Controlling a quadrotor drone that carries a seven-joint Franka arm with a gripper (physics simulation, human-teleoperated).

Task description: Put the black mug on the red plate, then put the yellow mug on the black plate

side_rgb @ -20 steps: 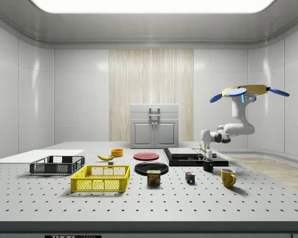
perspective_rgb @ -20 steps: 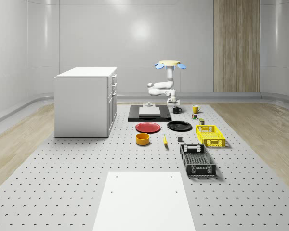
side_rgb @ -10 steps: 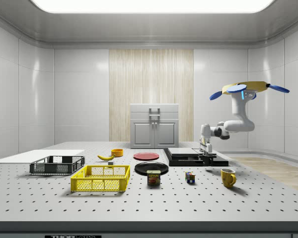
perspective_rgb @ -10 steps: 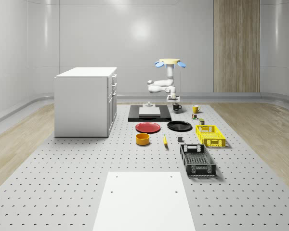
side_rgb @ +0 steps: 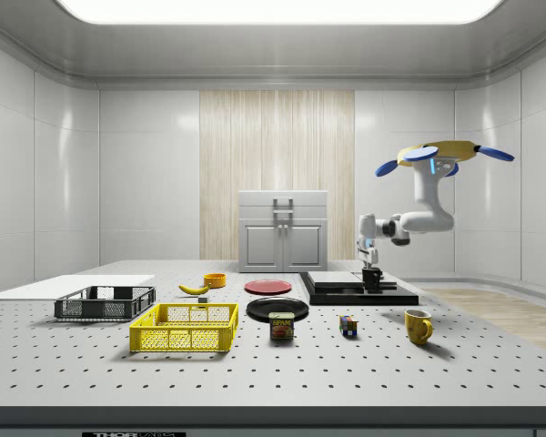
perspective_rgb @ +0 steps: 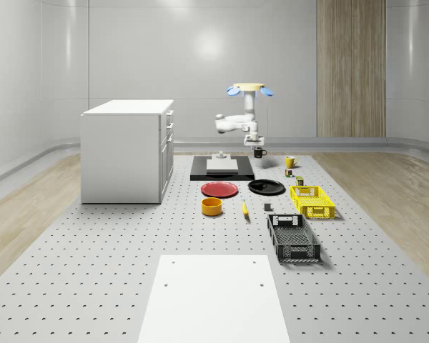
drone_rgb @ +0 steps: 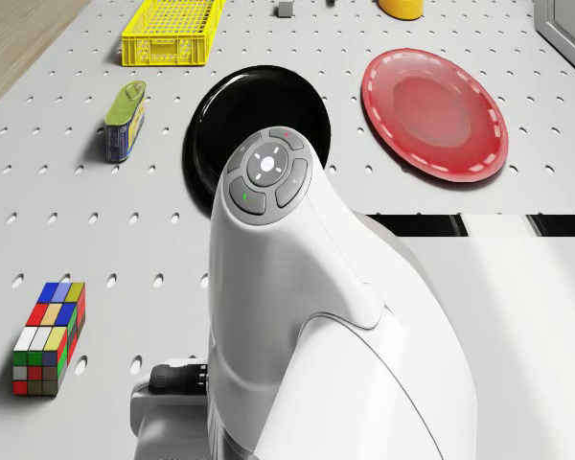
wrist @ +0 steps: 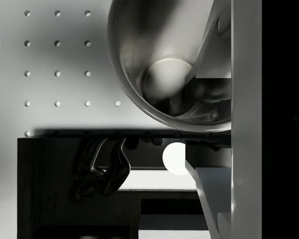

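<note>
Black mug (perspective_rgb: 259, 152) hangs clamped in the pincer (perspective_rgb: 257, 147) above the far worktop (perspective_rgb: 93, 271), beside the black platform (perspective_rgb: 222, 170), under the hovering drone (perspective_rgb: 248, 88).

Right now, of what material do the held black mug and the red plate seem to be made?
The glossy black mug in the pincer looks like glazed ceramic or polished metal: its inside mirrors light. The round red plate looks like smooth plastic or ceramic, with soft highlights.

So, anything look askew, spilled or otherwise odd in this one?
Nothing stands out. The black mug hangs upright in the gripper, lifted off the table while the drone hovers above it. The yellow mug stands upright, and both plates lie flat.
</note>
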